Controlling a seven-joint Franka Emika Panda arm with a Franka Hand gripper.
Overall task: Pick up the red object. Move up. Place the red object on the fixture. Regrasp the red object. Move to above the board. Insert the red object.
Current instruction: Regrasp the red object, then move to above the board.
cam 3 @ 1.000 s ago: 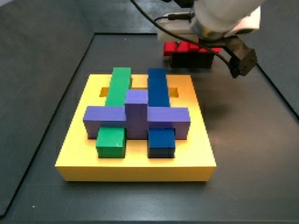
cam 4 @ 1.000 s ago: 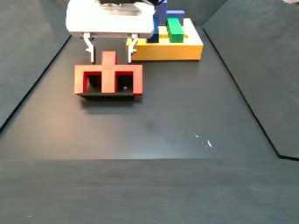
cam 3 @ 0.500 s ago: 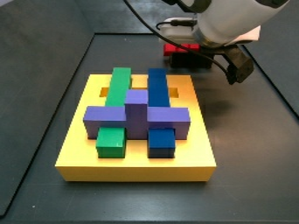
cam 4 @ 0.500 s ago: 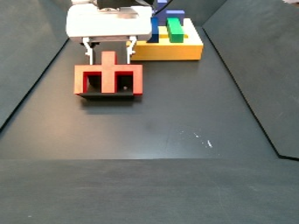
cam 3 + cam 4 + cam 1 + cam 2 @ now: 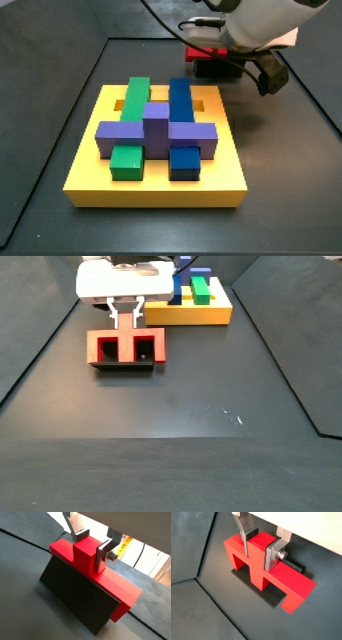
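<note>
From my remote view, the gripper [image 5: 131, 314] has narrowed from wide to pinching the middle prong of the red object [image 5: 126, 348] on the fixture [image 5: 271, 598], upper left, so regrasp looks underway

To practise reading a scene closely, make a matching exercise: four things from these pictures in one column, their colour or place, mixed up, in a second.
Things:
1. red object
2. fixture
3. board
4. gripper

Descriptions:
A. yellow, bearing green, blue and purple blocks
B. fingers either side of the middle prong
C. black, beneath the red piece
D. E-shaped, resting on the black holder

Pairs: 1-D, 2-C, 3-A, 4-B
</note>
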